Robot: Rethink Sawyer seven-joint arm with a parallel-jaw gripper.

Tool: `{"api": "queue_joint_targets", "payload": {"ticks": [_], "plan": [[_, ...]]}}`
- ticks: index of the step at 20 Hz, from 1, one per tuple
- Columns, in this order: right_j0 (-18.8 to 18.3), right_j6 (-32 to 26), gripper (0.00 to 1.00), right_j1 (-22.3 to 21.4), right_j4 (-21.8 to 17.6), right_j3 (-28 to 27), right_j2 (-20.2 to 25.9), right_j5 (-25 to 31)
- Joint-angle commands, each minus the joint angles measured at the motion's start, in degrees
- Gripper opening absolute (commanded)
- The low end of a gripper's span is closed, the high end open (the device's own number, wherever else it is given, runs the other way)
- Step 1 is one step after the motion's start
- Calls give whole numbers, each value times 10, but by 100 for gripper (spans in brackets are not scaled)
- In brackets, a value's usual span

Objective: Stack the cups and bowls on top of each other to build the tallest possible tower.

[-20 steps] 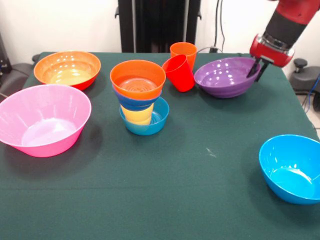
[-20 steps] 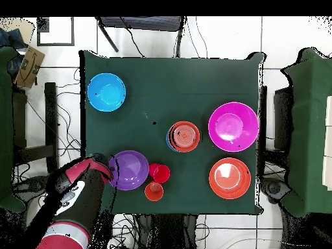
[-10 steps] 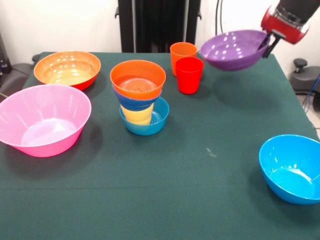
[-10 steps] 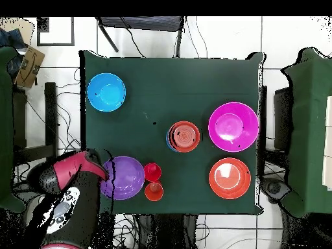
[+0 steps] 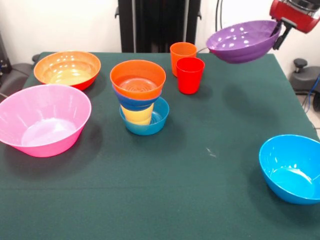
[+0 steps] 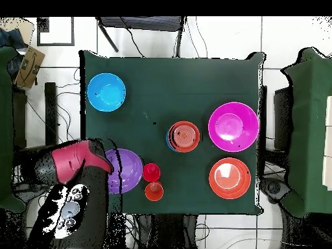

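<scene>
The purple bowl (image 5: 244, 41) is up in the air at the far right, clear of the green desk (image 5: 210, 195), tipped a little so its open side faces left and up. The claw (image 5: 283, 31) is clamped on the bowl's right rim, one dark finger (image 5: 285, 35) showing outside the wall, with the red arm (image 5: 295, 14) running off the top corner. From above, the same bowl (image 6: 124, 171) hangs over the desk beside the red wrist (image 6: 72, 162).

To the left of the lifted bowl, the red cup (image 5: 190, 75) stands upright on the cloth, and the orange cup (image 5: 182, 55) stands just behind it, touching or nearly so.

Nearer the middle is the tower (image 5: 140, 97): a small blue bowl (image 5: 150, 125) at the bottom, a yellow cup (image 5: 137, 114) sitting in it, then another small blue bowl (image 5: 134, 102), and a small orange bowl (image 5: 138, 78) on top. The pile leans slightly to the left.

At the far left sits the large orange bowl (image 5: 67, 69), and nearer on the left the large pink bowl (image 5: 44, 119), the two close but apart. The bright blue bowl (image 5: 291, 168) rests alone at the near right, well away from everything else.
</scene>
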Motion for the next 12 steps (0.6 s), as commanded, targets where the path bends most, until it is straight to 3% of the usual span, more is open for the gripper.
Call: {"api": "queue_joint_targets", "payload": {"ticks": [1, 12], "plan": [[-27, -72, 0, -35, -22, -57, 53, 105], [-93, -156, 0, -67, -102, -91, 24, 158]]}}
